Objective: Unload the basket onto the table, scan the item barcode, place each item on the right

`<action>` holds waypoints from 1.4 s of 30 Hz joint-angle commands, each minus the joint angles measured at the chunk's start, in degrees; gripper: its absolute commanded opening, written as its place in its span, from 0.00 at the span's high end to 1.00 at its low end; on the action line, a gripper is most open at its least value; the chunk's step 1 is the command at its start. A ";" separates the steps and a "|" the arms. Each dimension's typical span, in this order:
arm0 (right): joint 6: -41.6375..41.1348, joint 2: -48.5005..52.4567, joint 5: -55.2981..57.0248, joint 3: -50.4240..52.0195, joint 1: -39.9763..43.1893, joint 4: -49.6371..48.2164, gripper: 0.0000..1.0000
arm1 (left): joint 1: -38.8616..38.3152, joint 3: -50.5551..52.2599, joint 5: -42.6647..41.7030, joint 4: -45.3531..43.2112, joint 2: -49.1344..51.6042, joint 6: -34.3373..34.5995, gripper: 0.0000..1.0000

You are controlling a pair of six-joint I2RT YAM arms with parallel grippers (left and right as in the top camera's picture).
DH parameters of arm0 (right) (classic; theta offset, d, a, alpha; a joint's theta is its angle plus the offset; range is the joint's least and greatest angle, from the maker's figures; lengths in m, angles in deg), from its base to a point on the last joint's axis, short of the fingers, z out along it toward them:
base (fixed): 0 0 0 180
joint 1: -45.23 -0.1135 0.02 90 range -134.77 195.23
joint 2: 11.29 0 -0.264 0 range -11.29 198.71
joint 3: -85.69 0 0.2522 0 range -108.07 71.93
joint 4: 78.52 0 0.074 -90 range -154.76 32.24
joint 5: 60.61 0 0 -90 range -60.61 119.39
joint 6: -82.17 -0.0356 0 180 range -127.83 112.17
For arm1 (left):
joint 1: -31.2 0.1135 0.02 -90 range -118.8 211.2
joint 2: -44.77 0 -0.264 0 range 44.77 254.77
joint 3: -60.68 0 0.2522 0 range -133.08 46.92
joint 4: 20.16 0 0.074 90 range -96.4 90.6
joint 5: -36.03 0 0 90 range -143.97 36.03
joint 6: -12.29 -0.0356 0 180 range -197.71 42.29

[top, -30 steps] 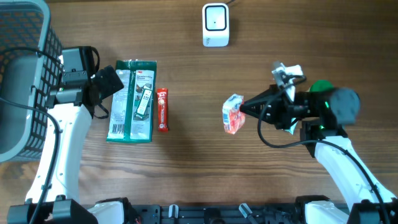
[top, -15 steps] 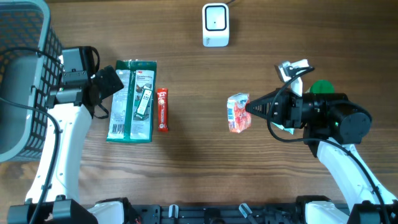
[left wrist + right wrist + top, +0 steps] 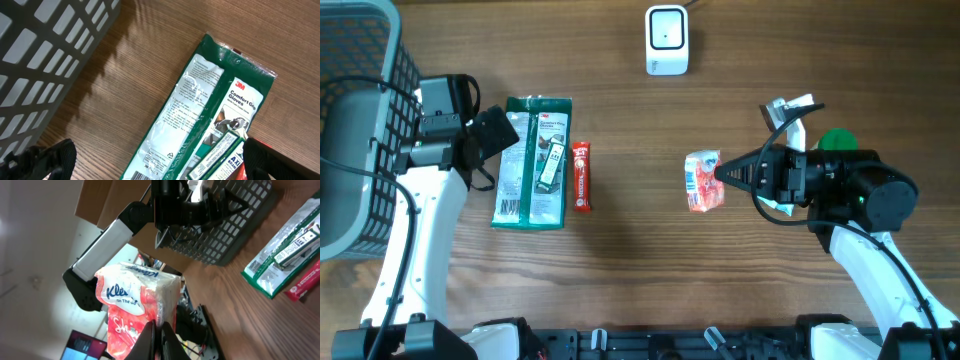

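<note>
Right gripper [image 3: 722, 176]: I'm watching it pinching the tissue pack [image 3: 701, 181], right of tabletop [image 3: 620, 280] centre.
Left gripper [image 3: 492, 134]: I'm seeing it hanging spread wide at the glove packet's [image 3: 532, 170] edge.
Scanner [image 3: 667, 40]: sitting at the far edge, well apart from the pack.

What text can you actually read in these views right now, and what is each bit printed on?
"3M": green glove pack, by its title.
"Comfort Grip Gloves": same pack, under the logo.
"Kle", the rest lost in the wrapper's folds: tissue pack.
Too small or blurred to read: the glove pack's fine print, the narrow box lying on it, the red bar.
</note>
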State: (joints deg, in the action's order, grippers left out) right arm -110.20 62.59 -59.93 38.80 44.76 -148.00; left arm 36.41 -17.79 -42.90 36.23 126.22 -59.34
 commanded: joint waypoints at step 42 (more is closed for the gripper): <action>53.70 11.82 12.46 -0.15 -6.25 60.08 0.96 | 0.22 -0.17 -0.09 -0.15 -0.33 0.52 0.00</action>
State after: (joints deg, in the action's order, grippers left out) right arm -67.78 74.00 -52.74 38.85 41.75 -90.47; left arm 36.41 -17.79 -42.90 36.21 126.22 -59.34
